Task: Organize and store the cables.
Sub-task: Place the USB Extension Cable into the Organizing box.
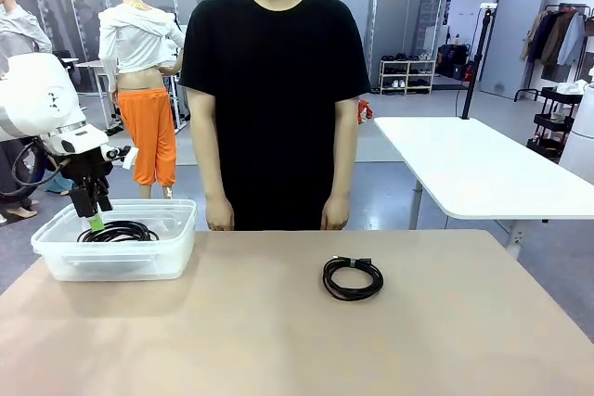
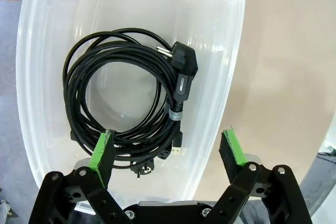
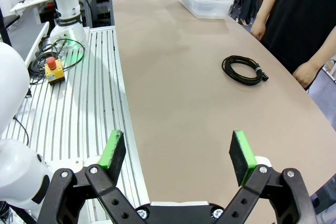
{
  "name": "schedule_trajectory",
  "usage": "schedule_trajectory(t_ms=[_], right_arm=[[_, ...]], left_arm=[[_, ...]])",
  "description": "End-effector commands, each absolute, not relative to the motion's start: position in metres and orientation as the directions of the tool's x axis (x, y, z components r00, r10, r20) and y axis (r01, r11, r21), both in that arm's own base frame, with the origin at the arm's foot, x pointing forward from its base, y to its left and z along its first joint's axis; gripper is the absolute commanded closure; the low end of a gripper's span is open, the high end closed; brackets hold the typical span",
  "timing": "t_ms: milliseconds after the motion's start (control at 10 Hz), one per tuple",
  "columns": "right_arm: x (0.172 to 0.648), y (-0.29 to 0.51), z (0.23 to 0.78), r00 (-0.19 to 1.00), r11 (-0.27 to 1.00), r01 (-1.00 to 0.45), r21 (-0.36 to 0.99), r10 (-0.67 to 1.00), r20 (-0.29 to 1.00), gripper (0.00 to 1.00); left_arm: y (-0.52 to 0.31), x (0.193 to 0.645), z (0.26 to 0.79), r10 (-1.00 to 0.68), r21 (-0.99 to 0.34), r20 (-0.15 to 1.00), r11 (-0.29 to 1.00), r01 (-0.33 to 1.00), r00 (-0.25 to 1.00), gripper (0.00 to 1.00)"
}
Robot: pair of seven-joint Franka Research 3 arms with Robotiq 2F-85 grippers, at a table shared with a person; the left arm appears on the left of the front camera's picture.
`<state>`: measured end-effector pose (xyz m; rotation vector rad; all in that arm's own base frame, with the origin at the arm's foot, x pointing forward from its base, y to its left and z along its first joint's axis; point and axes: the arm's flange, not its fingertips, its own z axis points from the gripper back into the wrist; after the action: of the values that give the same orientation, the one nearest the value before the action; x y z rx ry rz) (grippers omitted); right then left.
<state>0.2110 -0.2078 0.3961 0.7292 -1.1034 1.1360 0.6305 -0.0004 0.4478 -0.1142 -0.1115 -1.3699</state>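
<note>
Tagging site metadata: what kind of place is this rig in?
Probably a robotics lab or data-collection hall, not a home. Signs: an emergency-stop button box on a ribbed aluminium base, another white robot arm at a farther table, and open floor with shelving racks.

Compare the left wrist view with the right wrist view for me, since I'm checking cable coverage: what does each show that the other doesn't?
Left wrist alone: a close view of the coiled cable lying inside the clear bin, plug visible, with the open left gripper above it. Right wrist alone: the second coiled cable loose on the table, the person's hands at the edge, and the open right gripper. Both share: the bin and the tabletop.
</note>
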Motion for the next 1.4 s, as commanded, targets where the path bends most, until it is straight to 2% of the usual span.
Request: schedule_trajectory(t_ms=[0,400,500,700,900,1000,1100,1200,1300], right_arm=[[0.212,-0.209,0.398,0.016,0.296,-0.951,-0.085,0.324,0.946,0.0],[0.212,-0.209,0.398,0.016,0.296,-0.951,-0.085,0.324,0.946,0.0],[0.212,-0.209,0.398,0.016,0.296,-0.951,-0.085,0.324,0.946,0.0],[0.212,-0.209,0.398,0.016,0.296,-0.951,-0.085,0.324,0.946,0.0],[0.212,-0.209,0.398,0.016,0.296,-0.951,-0.085,0.324,0.946,0.0],[0.212,-0.209,0.398,0.016,0.296,-0.951,-0.085,0.324,0.946,0.0],[0.212,-0.209,0.398,0.016,0.296,-0.951,-0.085,0.324,0.946,0.0],[0.212,-0.209,0.398,0.016,0.296,-0.951,-0.085,0.324,0.946,0.0],[0.212,-0.209,0.398,0.016,0.296,-0.951,-0.085,0.324,0.946,0.0]], left_arm=[[0.001,0.634,0.449,-0.969,-0.012,0.148,0.197,0.98,0.197,0.0],[0.0,0.63,0.448,-0.97,-0.016,0.146,0.196,0.981,0.196,0.0],[0.007,0.613,0.471,-0.944,-0.014,0.14,0.299,0.954,0.298,0.0],[0.035,0.536,0.509,-0.877,-0.006,0.328,0.371,0.929,0.352,0.0],[0.077,0.461,0.51,-0.758,-0.129,0.5,0.413,0.902,0.419,0.0],[0.086,0.435,0.506,-0.717,-0.131,0.57,0.403,0.906,0.401,0.0],[0.093,0.413,0.501,-0.678,-0.121,0.663,0.32,0.94,0.316,0.0],[0.113,0.397,0.495,-0.664,-0.042,0.71,0.291,0.956,0.233,0.0],[0.136,0.383,0.484,-0.575,0.015,0.801,0.3,0.954,0.168,0.0]])
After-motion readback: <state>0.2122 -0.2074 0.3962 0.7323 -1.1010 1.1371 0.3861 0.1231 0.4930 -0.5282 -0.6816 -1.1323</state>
